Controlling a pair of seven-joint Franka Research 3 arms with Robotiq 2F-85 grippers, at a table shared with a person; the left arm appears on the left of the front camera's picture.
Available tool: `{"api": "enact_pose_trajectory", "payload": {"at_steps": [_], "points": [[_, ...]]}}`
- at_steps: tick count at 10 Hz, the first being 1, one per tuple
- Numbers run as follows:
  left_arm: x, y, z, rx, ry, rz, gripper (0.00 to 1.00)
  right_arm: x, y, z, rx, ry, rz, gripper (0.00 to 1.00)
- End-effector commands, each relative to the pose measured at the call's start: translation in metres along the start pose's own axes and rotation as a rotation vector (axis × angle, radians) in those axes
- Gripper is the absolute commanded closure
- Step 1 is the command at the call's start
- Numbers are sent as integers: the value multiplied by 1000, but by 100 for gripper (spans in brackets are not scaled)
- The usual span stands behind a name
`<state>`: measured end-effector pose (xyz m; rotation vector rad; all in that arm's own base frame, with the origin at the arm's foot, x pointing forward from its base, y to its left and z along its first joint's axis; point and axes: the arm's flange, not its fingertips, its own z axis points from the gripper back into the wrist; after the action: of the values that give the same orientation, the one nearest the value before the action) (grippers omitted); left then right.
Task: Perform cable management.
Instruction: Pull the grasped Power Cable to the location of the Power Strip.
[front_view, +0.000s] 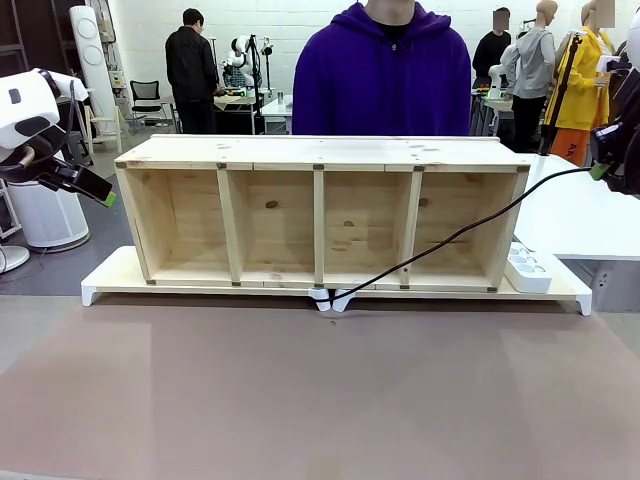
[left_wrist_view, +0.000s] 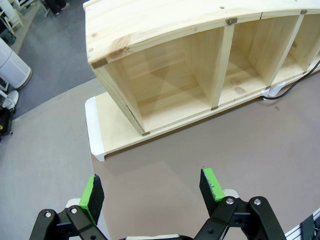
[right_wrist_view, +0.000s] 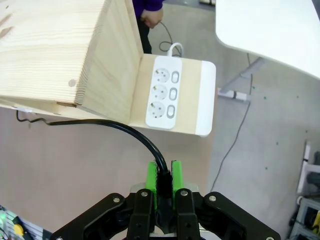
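- Black cable (front_view: 450, 238) runs from the front foot of the wooden shelf (front_view: 320, 152), up across its right-hand bays, to your right gripper (right_wrist_view: 162, 169).
- Your right gripper hangs past the shelf's right end, above the power strip (right_wrist_view: 162, 92), with its pads clamped on the cable.
- Your left gripper (left_wrist_view: 151, 187) hovers off the shelf's left end, tilted down, fingers wide apart.

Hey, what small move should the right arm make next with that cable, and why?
Probably lower the right gripper toward the white power strip. It is shut on the cable, and the strip lies just ahead of it beside the wooden shelf, its three sockets free. The left gripper hangs open, away from the cable.
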<state>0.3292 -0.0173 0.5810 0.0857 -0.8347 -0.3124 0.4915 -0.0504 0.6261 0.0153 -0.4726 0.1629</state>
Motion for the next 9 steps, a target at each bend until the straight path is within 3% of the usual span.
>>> {"api": "enact_pose_trajectory", "payload": {"at_steps": [1, 3, 5, 9], "points": [[-1, 1, 0, 2, 0, 2, 0, 0, 0, -1, 0, 1, -1, 85], [-1, 1, 0, 2, 0, 2, 0, 27, -12, -35, 17, 61, 60, 85], [-1, 1, 0, 2, 0, 2, 0, 50, -3, -59, 45, 125, 121, 85], [-1, 1, 0, 2, 0, 2, 0, 65, -6, -77, 77, 135, 110, 85]]}}
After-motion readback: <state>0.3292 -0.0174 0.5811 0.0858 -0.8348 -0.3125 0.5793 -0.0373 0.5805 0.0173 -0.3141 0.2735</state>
